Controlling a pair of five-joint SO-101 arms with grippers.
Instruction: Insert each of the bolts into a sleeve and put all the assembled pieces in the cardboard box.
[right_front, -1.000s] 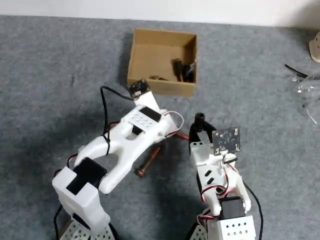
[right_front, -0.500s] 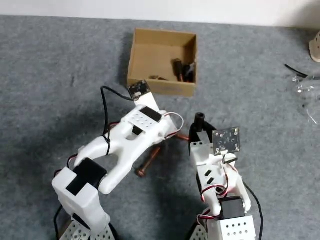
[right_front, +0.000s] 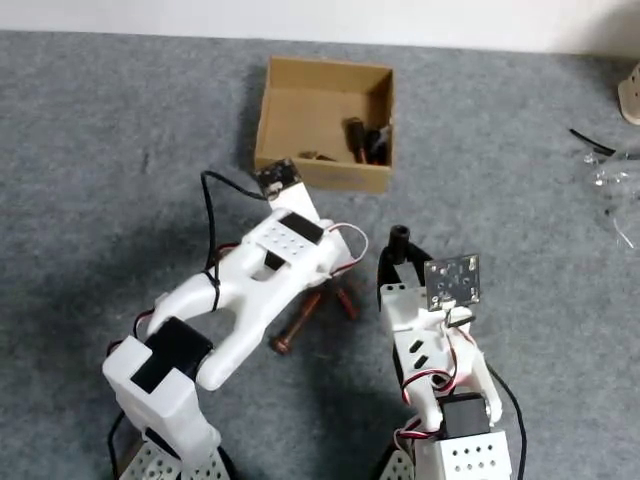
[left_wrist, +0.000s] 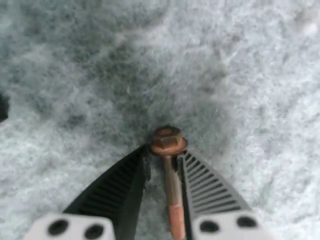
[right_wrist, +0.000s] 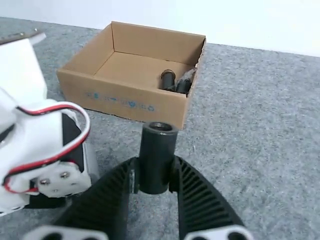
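Note:
My left gripper (left_wrist: 165, 154) is closing on a rusty bolt (left_wrist: 169, 150), whose hex head pokes out past the fingertips just above the grey carpet. From above, that bolt (right_front: 345, 301) shows beside the left arm's white wrist. A second bolt (right_front: 297, 322) lies loose on the carpet under the same arm. My right gripper (right_wrist: 154, 171) is shut on a black sleeve (right_wrist: 156, 150), held upright with its open end up; the sleeve (right_front: 400, 239) stands right of the left wrist. Behind them sits the cardboard box (right_front: 325, 178), with dark assembled pieces (right_front: 365, 140) in its right corner.
In the right wrist view the box's wall (right_wrist: 125, 102) is close beyond the sleeve, and the left arm's white body (right_wrist: 35, 140) is alongside. Clear plastic bits and a black cable (right_front: 603, 160) lie at the far right.
The bolt in my left gripper has swung from pointing right, toward the sleeve, to pointing down toward the table's near side. The right arm and its sleeve have kept still.

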